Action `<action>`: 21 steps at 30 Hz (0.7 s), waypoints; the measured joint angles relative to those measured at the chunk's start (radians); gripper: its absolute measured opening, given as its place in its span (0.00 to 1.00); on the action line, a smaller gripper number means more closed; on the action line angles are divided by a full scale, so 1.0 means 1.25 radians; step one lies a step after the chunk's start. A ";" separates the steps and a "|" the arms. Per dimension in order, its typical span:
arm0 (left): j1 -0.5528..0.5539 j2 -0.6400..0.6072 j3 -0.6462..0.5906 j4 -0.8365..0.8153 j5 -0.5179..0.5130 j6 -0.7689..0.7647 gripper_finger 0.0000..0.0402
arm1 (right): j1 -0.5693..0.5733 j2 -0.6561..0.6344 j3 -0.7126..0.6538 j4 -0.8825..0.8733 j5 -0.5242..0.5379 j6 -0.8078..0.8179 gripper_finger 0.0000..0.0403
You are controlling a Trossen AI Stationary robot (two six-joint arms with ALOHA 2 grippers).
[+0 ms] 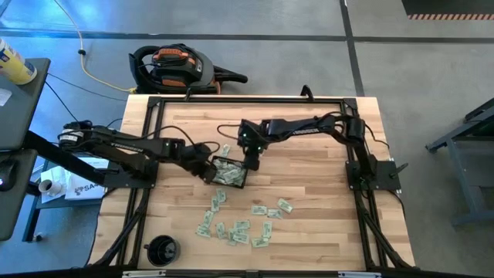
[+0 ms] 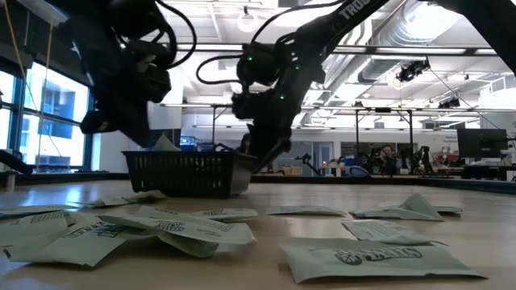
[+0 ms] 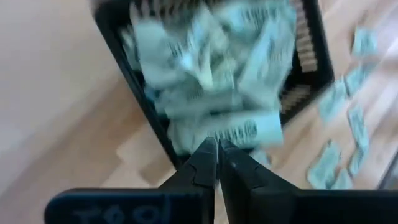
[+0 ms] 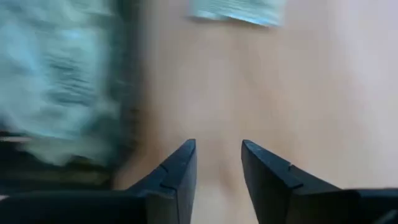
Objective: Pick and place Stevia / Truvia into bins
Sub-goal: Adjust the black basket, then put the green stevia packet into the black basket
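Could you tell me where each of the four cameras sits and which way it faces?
High: overhead, looking straight down on the table; both arms show.
Low: at tabletop height, looking level across the sachets to the tray; both arms drop in.
Left wrist: looks over the shut left gripper into the filled tray.
Right wrist: looks past the open right gripper at bare wood beside the tray.
All four share the tray.

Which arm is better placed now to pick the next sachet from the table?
Probably the right. Its pincer is open and empty over bare wood beside the tray. The left pincer is shut at the tray's edge. The loose sachets lie nearer the table's front.
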 joint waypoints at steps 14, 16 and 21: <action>0.000 -0.089 0.003 -0.134 -0.078 0.109 0.12 | -0.065 -0.183 -0.037 -0.185 0.234 -0.018 0.31; -0.021 -0.117 -0.002 -0.256 -0.138 0.121 0.09 | -0.066 -0.191 -0.072 -0.192 0.231 -0.001 0.31; -0.045 -0.129 -0.043 -0.190 -0.167 0.239 0.05 | -0.051 -0.203 -0.150 -0.186 0.225 0.047 0.31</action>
